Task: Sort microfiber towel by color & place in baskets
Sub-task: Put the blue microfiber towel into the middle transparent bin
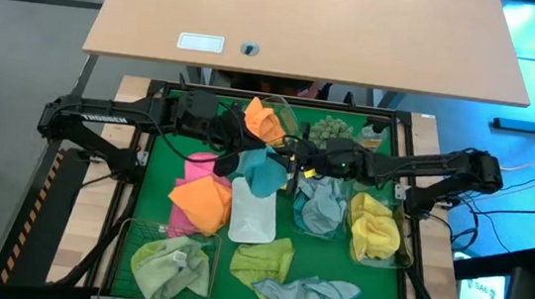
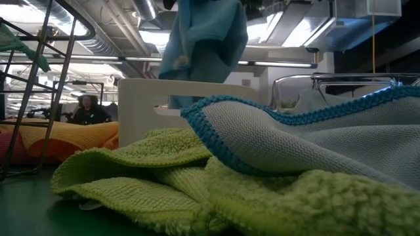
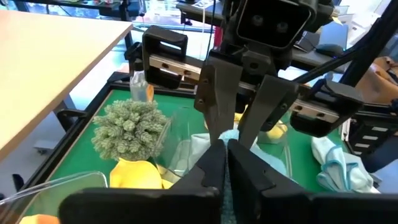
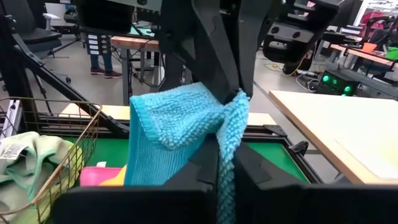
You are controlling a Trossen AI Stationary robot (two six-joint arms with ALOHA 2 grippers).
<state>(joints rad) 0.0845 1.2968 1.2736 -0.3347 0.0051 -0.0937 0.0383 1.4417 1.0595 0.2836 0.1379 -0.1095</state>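
A teal-blue microfiber towel (image 1: 265,172) hangs in the air between my two grippers, over the far end of the white tray (image 1: 251,226). In the low view the towel (image 2: 203,39) dangles above the tray's wall (image 2: 151,98). My left gripper (image 1: 243,159) comes in from the table's left and my right gripper (image 1: 293,164) from the right. They meet at the towel's top and both are shut on it. In the right wrist view the towel (image 4: 174,130) spreads in front of my right fingers. My left gripper pinches the teal towel's upper edge (image 4: 239,98) between its two fingers, which come from the table's left. The towel is lifted clear and hangs slack below. My right gripper pinches a bunched fold at the towel's top (image 4: 225,162) between its fingers (image 4: 255,177), coming from the right, close beside the left fingers.
A clear tub with an orange towel (image 1: 265,121), the spiky plant (image 1: 329,129) and a clear bottle (image 1: 373,136) stand far. Pink (image 1: 196,167) and orange (image 1: 200,200) towels lie left. Tubs of pale-blue (image 1: 321,210) and yellow (image 1: 374,228) towels stand right. The wire basket (image 1: 171,264) holds lime-green towels.
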